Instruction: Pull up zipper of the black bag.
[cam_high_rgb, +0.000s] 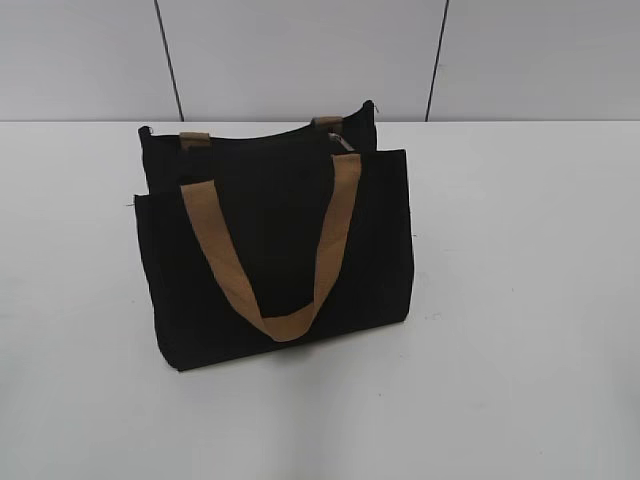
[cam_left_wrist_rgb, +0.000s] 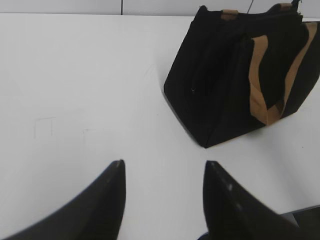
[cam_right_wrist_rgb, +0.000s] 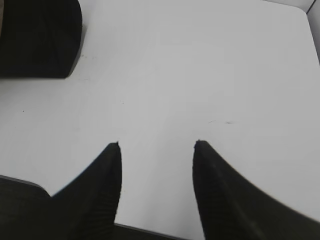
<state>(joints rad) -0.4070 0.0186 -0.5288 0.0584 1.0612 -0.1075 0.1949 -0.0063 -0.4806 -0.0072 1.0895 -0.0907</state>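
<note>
The black bag stands upright on the white table, its tan strap handle hanging down the front pocket panel. A small silvery-grey zipper pull shows at the top edge near the right tan tab. The bag also shows in the left wrist view at the upper right, and a corner of it in the right wrist view at the upper left. My left gripper is open and empty over bare table, well short of the bag. My right gripper is open and empty over bare table. Neither arm shows in the exterior view.
The white table spreads wide on both sides of the bag. A grey panelled wall stands behind. The table's far right corner shows in the right wrist view.
</note>
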